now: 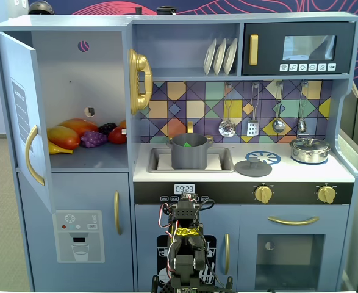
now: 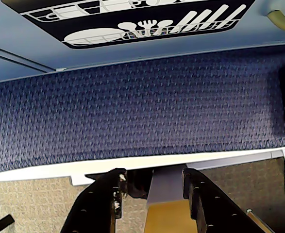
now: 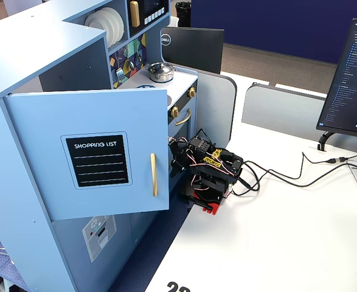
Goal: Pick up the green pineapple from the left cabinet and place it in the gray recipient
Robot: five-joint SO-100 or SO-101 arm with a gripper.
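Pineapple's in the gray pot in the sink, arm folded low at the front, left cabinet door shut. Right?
Not quite: the left cabinet door stands open in both fixed views. The rest holds: the green pineapple sits in the gray pot, and the arm is folded low.

Black fingers (image 2: pixel 203 204) in the wrist view, and right past their tips there's a navy mat (image 2: pixel 142 107) with a tiny woven pattern. Beyond it, the light blue cabinet front (image 2: pixel 30 34) with a black-and-white dish-rack print (image 2: pixel 142 19).
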